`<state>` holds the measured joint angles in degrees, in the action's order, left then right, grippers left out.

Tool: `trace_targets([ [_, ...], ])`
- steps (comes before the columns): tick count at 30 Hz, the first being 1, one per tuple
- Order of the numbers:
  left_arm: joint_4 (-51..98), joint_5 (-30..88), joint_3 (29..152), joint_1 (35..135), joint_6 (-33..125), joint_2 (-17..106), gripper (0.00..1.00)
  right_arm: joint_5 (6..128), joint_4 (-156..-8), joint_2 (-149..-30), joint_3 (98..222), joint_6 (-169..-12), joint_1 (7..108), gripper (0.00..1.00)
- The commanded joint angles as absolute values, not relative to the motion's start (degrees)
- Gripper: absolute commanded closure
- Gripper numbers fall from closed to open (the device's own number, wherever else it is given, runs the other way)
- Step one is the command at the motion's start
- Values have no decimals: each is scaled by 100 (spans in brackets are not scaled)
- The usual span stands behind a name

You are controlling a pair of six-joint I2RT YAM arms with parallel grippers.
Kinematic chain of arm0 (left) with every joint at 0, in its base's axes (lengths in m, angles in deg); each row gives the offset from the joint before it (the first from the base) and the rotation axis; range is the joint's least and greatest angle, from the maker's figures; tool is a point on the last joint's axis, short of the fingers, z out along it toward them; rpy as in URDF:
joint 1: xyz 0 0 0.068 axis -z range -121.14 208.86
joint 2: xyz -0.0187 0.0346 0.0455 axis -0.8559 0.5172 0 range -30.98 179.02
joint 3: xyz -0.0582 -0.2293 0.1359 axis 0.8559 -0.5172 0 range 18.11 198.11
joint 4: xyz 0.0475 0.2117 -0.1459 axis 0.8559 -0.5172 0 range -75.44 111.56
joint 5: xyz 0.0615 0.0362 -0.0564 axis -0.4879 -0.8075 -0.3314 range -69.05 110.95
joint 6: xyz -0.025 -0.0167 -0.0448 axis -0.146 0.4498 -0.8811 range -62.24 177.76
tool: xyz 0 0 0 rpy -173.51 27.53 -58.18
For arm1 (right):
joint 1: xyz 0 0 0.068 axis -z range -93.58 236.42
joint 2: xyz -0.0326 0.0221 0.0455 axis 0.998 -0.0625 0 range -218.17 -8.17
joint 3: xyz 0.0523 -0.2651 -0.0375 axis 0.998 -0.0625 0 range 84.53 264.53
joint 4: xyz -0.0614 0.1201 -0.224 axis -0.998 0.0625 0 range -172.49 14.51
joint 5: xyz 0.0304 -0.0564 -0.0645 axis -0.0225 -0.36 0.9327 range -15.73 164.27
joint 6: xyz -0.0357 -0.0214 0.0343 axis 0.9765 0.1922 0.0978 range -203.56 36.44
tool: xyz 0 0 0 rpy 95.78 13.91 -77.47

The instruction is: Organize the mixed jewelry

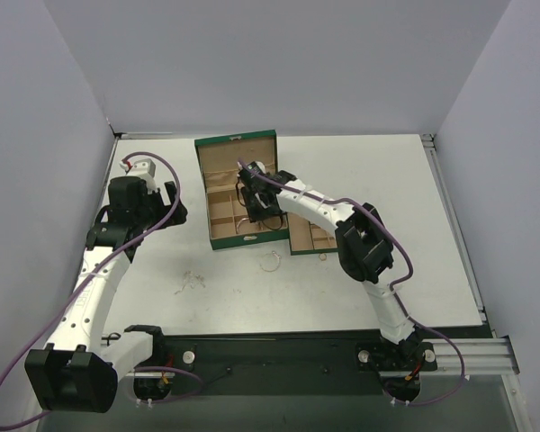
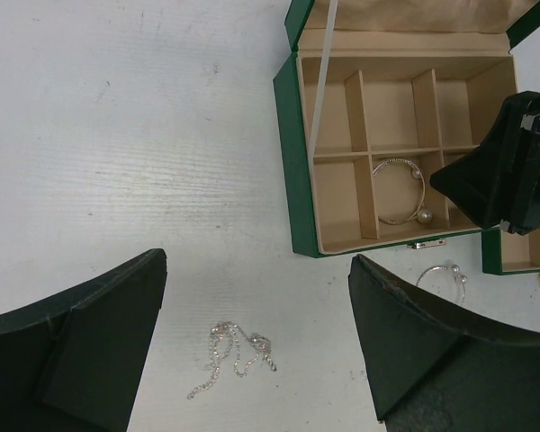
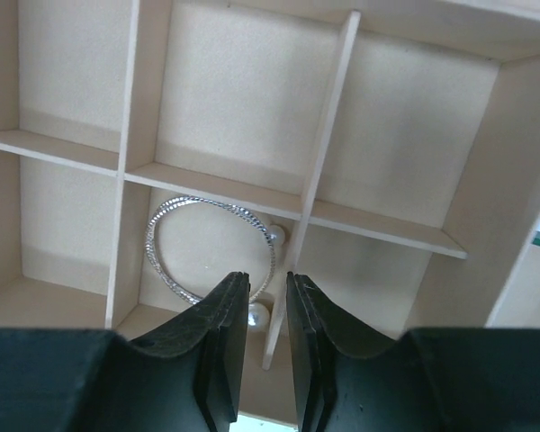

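since the right gripper [image 1: 250, 209] hangs low inside the open green box with tan compartments [image 1: 236, 140], the top view suggests the first hazard: a lift that drifts sideways could catch a divider and shove the box into the small green tray with tan compartments just beside it. on the table near the box's front lies the thin silvery wire bangle hoop [image 1: 270, 261]. the tiny tan-gold ring [image 1: 322, 256] sits by the tray, and the fine pale chain [image 1: 191, 281] lies further left. a dragged box could scatter them.

in the left wrist view the left gripper [image 2: 259, 270] is spread wide and holds nothing, with the chain loosely bunched on the table between its fingers [image 2: 90, 333]. the chain is so fine that a close could pinch only one strand, and the trailing rest might snag on the box wall. a second silvery bangle with pearl ends [image 2: 403, 189] lies in the middle front compartment.

in the right wrist view the right gripper is narrow, with a slim gap between its fingers [image 3: 220, 342], and grips nothing. the pearl-ended bangle lies flat directly beneath. rising off-centre could hook the wire and flip it out of its compartment.
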<state>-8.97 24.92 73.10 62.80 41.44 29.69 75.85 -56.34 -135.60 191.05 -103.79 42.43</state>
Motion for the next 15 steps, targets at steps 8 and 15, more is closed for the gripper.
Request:
trace_targets([
  [8, -657, 2570, 7349, 6202, 4115, 2958, 8, 8104, -5866, -11498, 17738, -10473, 4221, 69],
  [15, -727, 2509, 7384, 6202, 4176, 2958, 8, 7603, -6595, -10485, 15646, -10843, 4028, 67],
])
